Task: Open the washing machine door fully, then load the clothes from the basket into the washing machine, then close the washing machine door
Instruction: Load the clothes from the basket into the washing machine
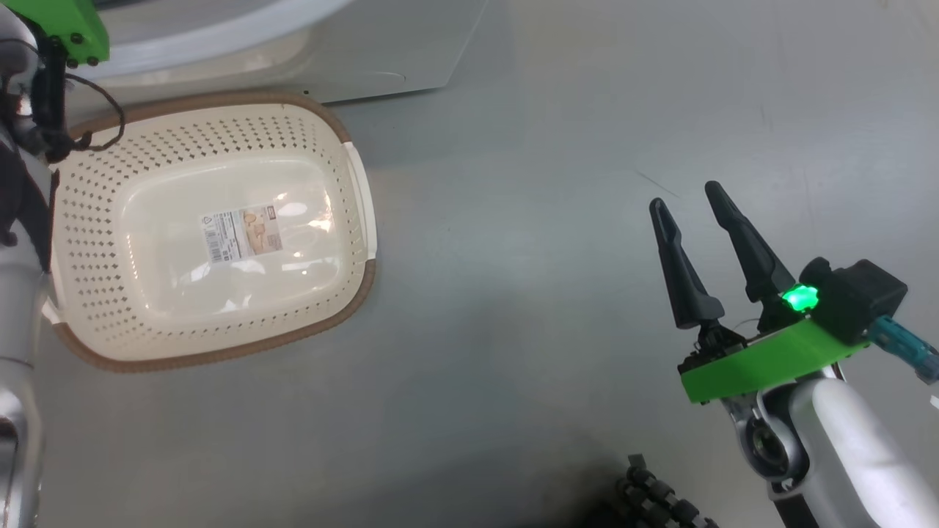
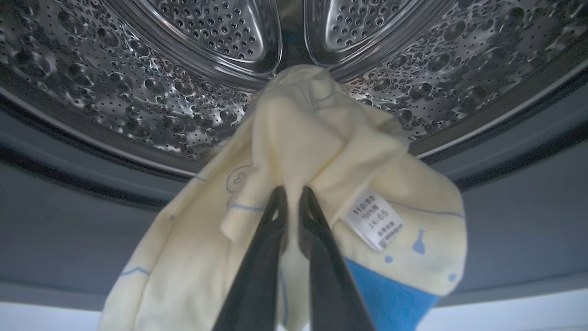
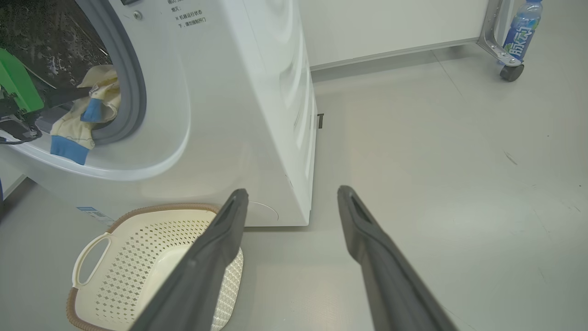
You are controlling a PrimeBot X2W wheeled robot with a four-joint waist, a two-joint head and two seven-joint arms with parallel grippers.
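Left gripper [image 2: 289, 191] is poked into the washer [image 3: 239, 92] with its fingers pinched shut on the clothes [image 2: 317, 147]. It's one bunched cream-yellow piece with faint blue outlines, a blue cuff and a white tag showing. The bundle sits right at the mouth of the steel drum [image 2: 138, 92], and the lower part drapes down in front of the grey gasket [image 2: 69, 230]. In the right wrist view the blue cuff hangs out over the lower lip of the opening. Can't really tell if the fabric rests on the gasket or just dangles from the fingers, the angle's not great.

The basket [image 1: 95, 183] is on the floor [image 1: 550, 242] right at the foot of the washer's front, just beside it, with the sticker [image 1: 242, 233] on its base facing up.

Right gripper [image 1: 684, 196] is well apart from all that, hovering over bare floor to the right of the basket. Its fingers are spread wide with nothing between them.

There's also a drink bottle [image 3: 521, 27] near a caster wheel [image 3: 511, 72] over by the far wall.
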